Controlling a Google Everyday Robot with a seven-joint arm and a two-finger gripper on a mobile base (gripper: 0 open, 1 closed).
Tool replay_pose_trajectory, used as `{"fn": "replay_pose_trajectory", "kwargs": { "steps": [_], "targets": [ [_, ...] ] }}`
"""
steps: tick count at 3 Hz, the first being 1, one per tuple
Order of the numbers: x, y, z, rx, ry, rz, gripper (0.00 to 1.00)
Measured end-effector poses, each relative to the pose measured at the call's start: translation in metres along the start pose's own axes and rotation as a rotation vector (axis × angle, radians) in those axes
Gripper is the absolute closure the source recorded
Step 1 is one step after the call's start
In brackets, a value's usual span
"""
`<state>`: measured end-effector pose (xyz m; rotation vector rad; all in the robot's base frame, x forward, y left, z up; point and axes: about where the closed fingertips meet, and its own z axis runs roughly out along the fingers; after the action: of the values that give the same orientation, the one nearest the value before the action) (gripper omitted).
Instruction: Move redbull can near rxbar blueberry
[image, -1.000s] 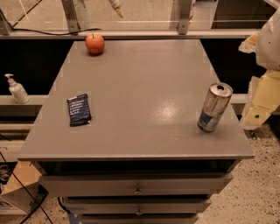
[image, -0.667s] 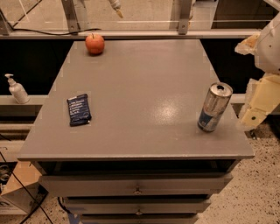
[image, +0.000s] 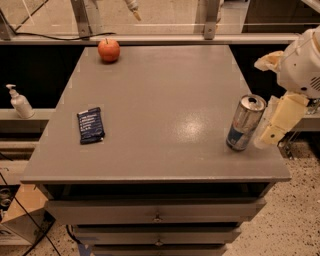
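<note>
Far to the left of the gripper (image: 278, 122), off the left edge of the grey table (image: 165, 85): 1 white pump bottle (image: 20, 102), upright on a low shelf. Sits farther from the gripper than anything else named here.

Next rightward, also well apart from the gripper: the rxbar blueberry (image: 90, 125). Lies flat on the table top near its left edge, dark navy wrapper up, lines of white text showing. Touches nothing else.

Up and to the left of the gripper, at the table's far edge: 1 red apple (image: 108, 50). Rests alone, well apart from the bar and from the gripper.

Below and left of the gripper, under the table top: 2 drawer fronts (image: 157, 216), each with a small knob at the middle.

Just beside the gripper, on its left: the redbull can (image: 245, 122). Stands on the table near the front right corner, silver with blue panels, pull-tab top in view. Most of the table's width between it and the rxbar blueberry.

At the far right, past the table's right edge: the gripper itself, cream-coloured, below a white rounded arm housing (image: 305, 65), angled down and left toward the can's base. Not around the can. Wide or narrow: wide open.
</note>
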<state>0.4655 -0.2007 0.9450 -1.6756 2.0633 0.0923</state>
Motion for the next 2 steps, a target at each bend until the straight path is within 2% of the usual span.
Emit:
{"fn": "replay_pose_trajectory", "kwargs": {
  "steps": [1, 2],
  "targets": [
    [0.004, -0.006, 0.023, -0.033, -0.020, 0.009, 0.00],
    [0.009, -0.010, 0.037, -0.060, -0.047, 0.027, 0.16]
  ]
}}
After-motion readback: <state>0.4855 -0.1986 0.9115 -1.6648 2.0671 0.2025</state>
